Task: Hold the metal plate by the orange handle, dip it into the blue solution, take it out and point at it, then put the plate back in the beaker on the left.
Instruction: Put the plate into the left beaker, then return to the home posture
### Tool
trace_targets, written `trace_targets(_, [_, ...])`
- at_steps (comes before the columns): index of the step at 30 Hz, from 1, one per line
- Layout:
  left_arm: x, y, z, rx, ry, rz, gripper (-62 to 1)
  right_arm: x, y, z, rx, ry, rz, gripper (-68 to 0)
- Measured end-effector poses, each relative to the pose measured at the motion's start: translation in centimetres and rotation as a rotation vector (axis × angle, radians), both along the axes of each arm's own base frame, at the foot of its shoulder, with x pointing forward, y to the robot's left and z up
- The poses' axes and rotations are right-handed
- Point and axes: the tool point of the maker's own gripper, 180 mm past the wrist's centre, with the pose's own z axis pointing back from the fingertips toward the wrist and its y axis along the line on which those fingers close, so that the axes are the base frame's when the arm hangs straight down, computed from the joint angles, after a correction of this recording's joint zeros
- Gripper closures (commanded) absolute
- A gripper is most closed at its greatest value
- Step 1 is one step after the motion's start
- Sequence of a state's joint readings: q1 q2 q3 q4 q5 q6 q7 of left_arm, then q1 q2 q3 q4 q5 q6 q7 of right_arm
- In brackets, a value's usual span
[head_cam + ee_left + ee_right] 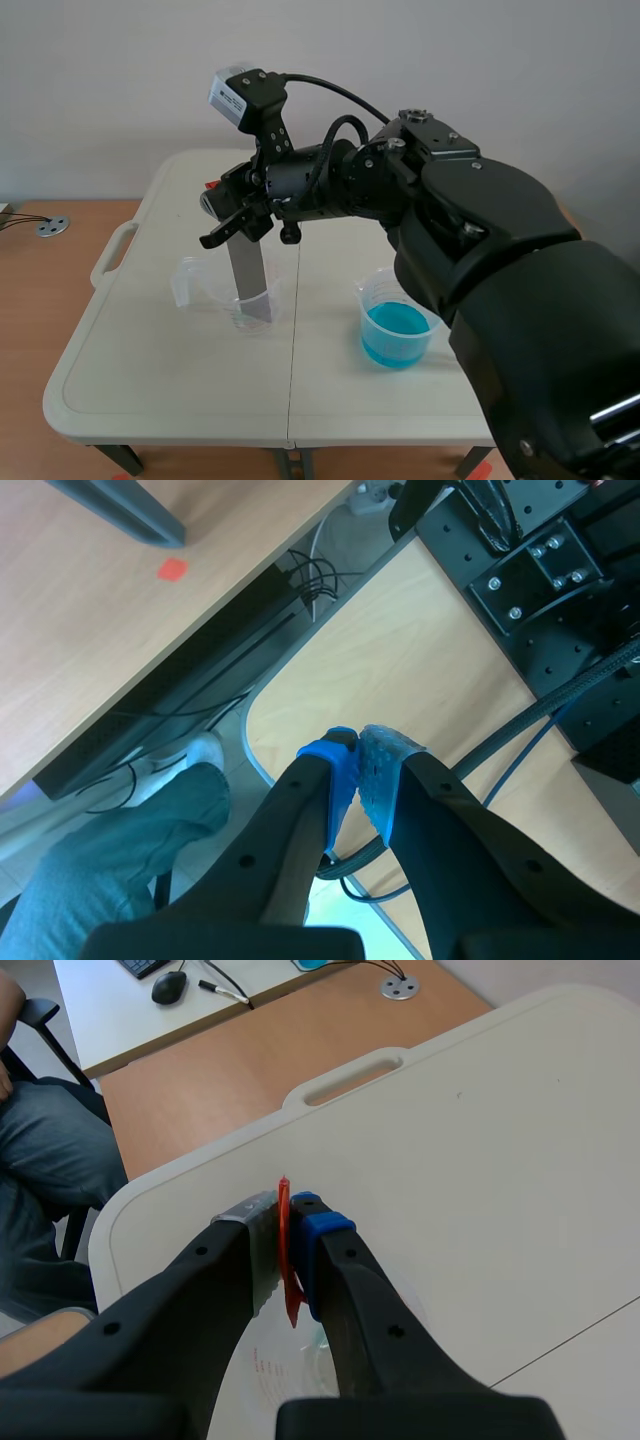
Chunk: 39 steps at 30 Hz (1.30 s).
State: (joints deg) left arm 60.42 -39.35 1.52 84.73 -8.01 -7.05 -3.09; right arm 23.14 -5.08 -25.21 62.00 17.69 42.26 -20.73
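Observation:
My right gripper (240, 222) reaches across from the right and hangs over the left side of the table. It is shut on the thin orange handle (285, 1250), which sits pressed between its pads. From that grip the grey metal plate (250, 280) hangs straight down, its lower end inside the clear beaker (195, 280) on the left. The same beaker (290, 1365) shows under the right gripper (287, 1210). A beaker of blue solution (397, 325) stands right of the table's middle seam. My left gripper (358, 745) is shut on nothing, away from the table and absent from the scene view.
The white folding table (150, 370) has a carry handle (112, 255) at its left edge. A person's leg in jeans (50, 1160) is beyond that edge. The left wrist view shows a wooden desk (420, 660), cables and black arm hardware (540, 560).

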Motion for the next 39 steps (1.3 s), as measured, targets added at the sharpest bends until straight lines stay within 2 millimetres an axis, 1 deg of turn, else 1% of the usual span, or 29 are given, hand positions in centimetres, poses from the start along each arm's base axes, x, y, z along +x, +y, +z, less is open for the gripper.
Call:
trace_targets(9, [0.0, 0.0, 0.0, 0.000, 0.000, 0.000, -4.9, 0.1, 0.0, -0.1, -0.006, -0.005, -0.001, -1.4])
trace_targets(10, [0.0, 0.0, 0.0, 0.000, 0.000, 0.000, -4.9, 0.1, 0.0, -0.1, -0.006, -0.006, -0.001, -3.1])
trace_targets(12, [0.0, 0.0, 0.0, 0.000, 0.000, 0.000, -5.3, 0.1, -0.1, -0.1, -0.011, -0.008, -0.001, -9.2])
trace_targets(13, [0.0, 0.0, 0.0, 0.000, 0.000, 0.000, -7.4, 0.1, -0.1, -0.1, -0.010, -0.008, -0.001, -12.8])
trace_targets(14, [0.0, 0.0, 0.0, 0.000, 0.000, 0.000, -11.0, 0.1, -0.1, -0.1, -0.010, -0.008, -0.001, -17.1])
trace_targets(15, [0.0, 0.0, 0.0, 0.000, 0.000, 0.000, -16.3, 0.1, -0.1, -0.2, -0.011, -0.007, 0.000, -22.1])
trace_targets(16, [0.0, 0.0, 0.0, 0.000, 0.000, -0.001, -24.1, 0.1, -0.1, -0.2, -0.013, -0.006, 0.000, -27.5])
trace_targets(17, [0.0, 0.0, 0.0, 0.000, 0.000, -0.001, -34.7, 0.1, -0.1, -0.2, -0.013, -0.006, 0.000, -33.3])
trace_targets(19, [0.1, 0.0, 0.0, 0.002, -0.002, -0.004, -57.9, 0.1, -0.1, -0.2, -0.013, -0.007, 0.000, -46.4])
trace_targets(20, [0.1, 0.0, 0.0, 0.004, -0.005, -0.007, -62.3, 0.1, -0.1, -0.2, -0.016, -0.008, -0.001, -51.9])
trace_targets(22, [0.5, 0.0, 0.0, 0.004, -0.013, -0.007, -62.3, 0.1, -0.1, -0.3, -0.020, -0.009, 0.000, -62.8])
trace_targets(23, [0.8, 0.0, 0.0, 0.004, -0.021, -0.007, -62.3, 0.1, -0.1, -0.3, -0.020, -0.009, 0.000, -66.8])
trace_targets(26, [1.6, 0.0, 0.1, 0.003, -0.040, -0.007, -62.3, 0.1, -0.1, -0.3, -0.021, -0.009, 0.000, -66.4])
trace_targets(30, [1.5, 0.0, 0.1, 0.004, -0.038, -0.007, -62.3, 0.4, -0.3, -0.2, -0.012, -0.007, -0.018, -66.4])
trace_targets(33, [1.5, 0.0, 0.1, 0.004, -0.038, -0.007, -62.3, 1.2, -1.1, 0.6, 0.045, 0.011, -0.058, -66.4])
trace_targets(36, [1.5, 0.0, 0.1, 0.004, -0.039, -0.007, -62.3, 2.1, -2.7, 2.1, 0.066, -0.025, -0.099, -66.4])
trace_targets(37, [1.5, 0.0, 0.1, 0.004, -0.038, -0.007, -62.3, 2.4, -3.3, 3.1, 0.071, -0.052, -0.107, -66.4])
trace_targets(39, [1.6, -0.1, 0.2, 0.000, -0.041, -0.006, -62.3, 2.7, -4.7, 5.6, 0.096, -0.117, -0.123, -66.4])
